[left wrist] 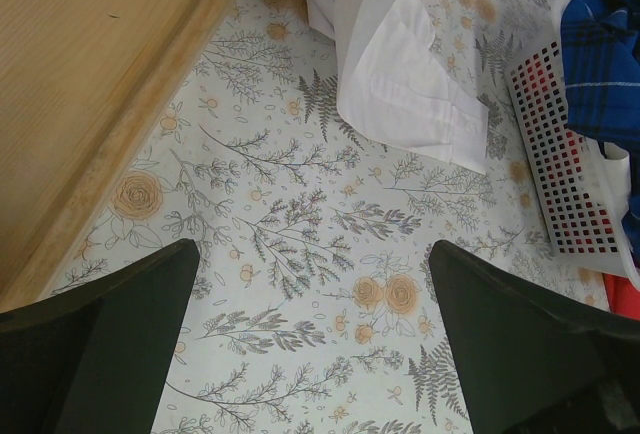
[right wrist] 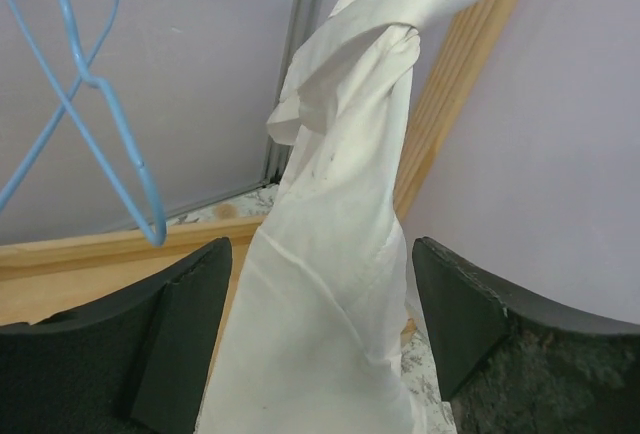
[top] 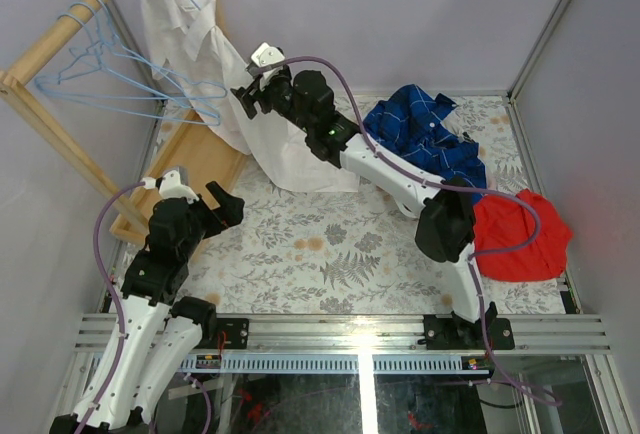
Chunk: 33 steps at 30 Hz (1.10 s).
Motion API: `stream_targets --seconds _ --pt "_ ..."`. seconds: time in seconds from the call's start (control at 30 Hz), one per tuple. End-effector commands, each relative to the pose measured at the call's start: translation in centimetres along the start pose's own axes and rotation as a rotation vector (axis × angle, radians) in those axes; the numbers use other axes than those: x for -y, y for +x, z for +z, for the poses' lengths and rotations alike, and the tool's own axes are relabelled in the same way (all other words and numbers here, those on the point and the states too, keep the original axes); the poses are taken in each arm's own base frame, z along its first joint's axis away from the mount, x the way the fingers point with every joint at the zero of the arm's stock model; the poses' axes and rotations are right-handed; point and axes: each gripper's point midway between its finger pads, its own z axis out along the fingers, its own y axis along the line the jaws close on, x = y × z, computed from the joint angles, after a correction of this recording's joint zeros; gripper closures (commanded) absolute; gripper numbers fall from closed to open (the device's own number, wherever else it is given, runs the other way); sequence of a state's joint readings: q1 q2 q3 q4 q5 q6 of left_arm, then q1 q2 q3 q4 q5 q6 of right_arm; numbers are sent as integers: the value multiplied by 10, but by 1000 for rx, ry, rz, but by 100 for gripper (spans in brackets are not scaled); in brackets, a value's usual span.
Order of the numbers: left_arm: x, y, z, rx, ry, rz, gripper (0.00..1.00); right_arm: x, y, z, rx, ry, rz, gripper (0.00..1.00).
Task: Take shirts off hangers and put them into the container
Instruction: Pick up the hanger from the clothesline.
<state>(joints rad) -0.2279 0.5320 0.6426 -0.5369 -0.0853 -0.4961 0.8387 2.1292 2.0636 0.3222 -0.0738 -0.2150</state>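
Quickly: plain white collared shirt (top: 190, 34) hangs at the far left from the light wooden rack (top: 60, 44). A blue hook shows at its collar, and its tail drapes down onto the floral-print tablecloth (top: 340, 254). Empty thin light-blue wire hangers (right wrist: 88, 78) hang on the rack pole just left of it.

Right gripper (right wrist: 320, 246) is stretched to the far left and raised at the shirt. Its jaws are parted and the hanging white cloth runs through the gap between them; nothing is pinched.

Left gripper (left wrist: 312, 246) is at the near left, pointing down at the tablecloth beside the rack's wooden base board. Its jaws are spread wide with nothing between them.

White plastic basket with perforated grid sides (left wrist: 560, 154) sits on the far right of the table. A dark blue shirt with thin white checks (top: 420, 129) is piled over it, so the top view mostly hides the basket. A plain bright red cloth (top: 520, 239) lies just right of and nearer than the blue shirt, at the right edge. The white shirt's hem lies on the table near the basket but apart from it.
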Motion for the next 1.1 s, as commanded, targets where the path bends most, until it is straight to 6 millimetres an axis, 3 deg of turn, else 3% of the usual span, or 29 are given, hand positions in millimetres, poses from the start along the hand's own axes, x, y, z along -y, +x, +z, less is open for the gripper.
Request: stream_targets --seconds 0.0,0.17,0.27,0.33,0.37,0.47,0.53,0.63,0.7,0.73,0.93,1.07 --pt "2 -5 -1 23 17 7 0 20 -26 6 90 36 -25 19" --pt "4 -4 0 17 27 10 0 35 -9 32 59 27 116 18" --pt "4 -5 -1 21 28 10 0 32 5 46 96 -15 215 21" --pt "4 -4 -1 22 27 9 0 32 12 53 100 -10 225 26" --pt "4 -5 -1 24 28 8 0 30 11 54 124 -14 232 35" --pt "4 -5 -1 23 28 10 0 27 -9 53 224 -37 270 70" --pt "4 -4 0 19 26 9 0 27 -30 50 273 -35 262 74" --pt "3 -3 1 15 24 10 0 34 -64 41 334 6 275 93" --pt "4 -3 1 13 24 11 0 42 -86 30 373 44 306 100" --pt "4 -3 1 12 24 11 0 46 -87 25 374 70 330 100" --pt "4 -2 2 8 23 11 0 57 -154 -12 471 75 417 100" --pt "3 -1 2 5 19 10 0 58 -175 -30 498 69 469 100"
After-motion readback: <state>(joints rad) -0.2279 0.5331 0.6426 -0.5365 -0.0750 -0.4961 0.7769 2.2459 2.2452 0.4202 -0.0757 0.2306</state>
